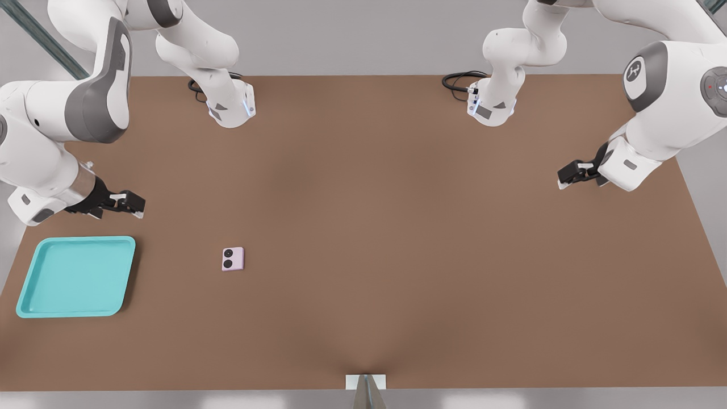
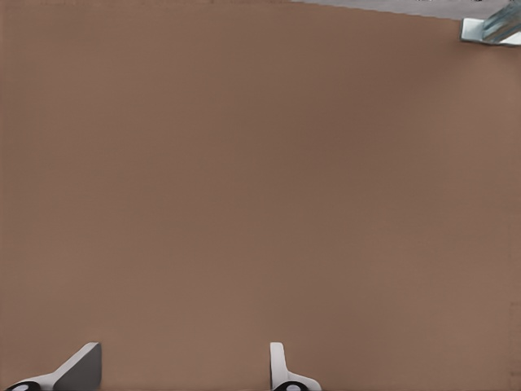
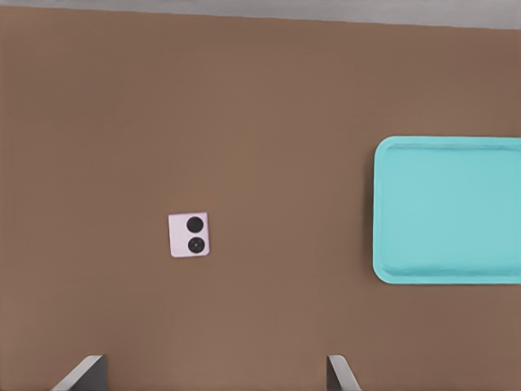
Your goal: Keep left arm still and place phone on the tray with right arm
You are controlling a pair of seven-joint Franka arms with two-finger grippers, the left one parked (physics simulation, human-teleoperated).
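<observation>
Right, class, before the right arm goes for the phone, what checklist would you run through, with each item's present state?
1. Gripper open and empty: ok, fingers spread, nothing between them.
2. Phone free to grasp: ok, it lies flat on the table, lenses up, nothing on it.
3. Tray ready to receive: ok, nothing lies in it.
4. Phone apart from tray: ok, bare table between them.
5. Gripper lined up over the phone: not ok, it is by the tray's far edge, to the front view's left of the phone.

Tool [image 1: 132, 205] hangs near tray [image 1: 34, 295]; phone [image 1: 233, 259] lies apart.
</observation>
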